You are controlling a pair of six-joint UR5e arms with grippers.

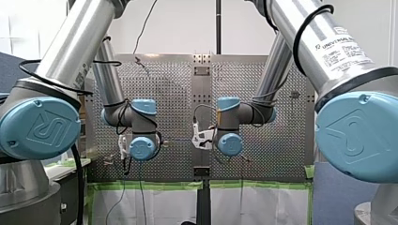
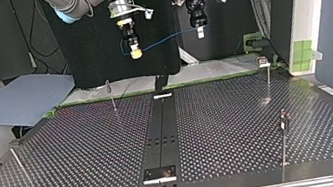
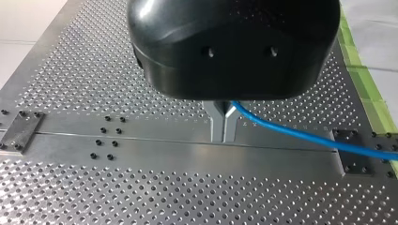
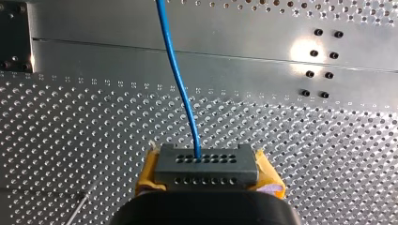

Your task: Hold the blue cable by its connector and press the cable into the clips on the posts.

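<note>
While my right hand (image 4: pixel 209 176) clamps the connector (image 4: pixel 206 165) and my left hand (image 3: pixel 223 126) seemingly pinches the blue cable (image 3: pixel 300 134), I should keep it taut.

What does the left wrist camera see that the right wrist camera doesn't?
Only the left wrist view: my left gripper, its metal fingers shut on the blue cable, and green tape along the perforated table's edge. Only the right wrist view: the grey connector with rows of holes, held between my right gripper's yellow pads. Both: the blue cable and the perforated table.
</note>
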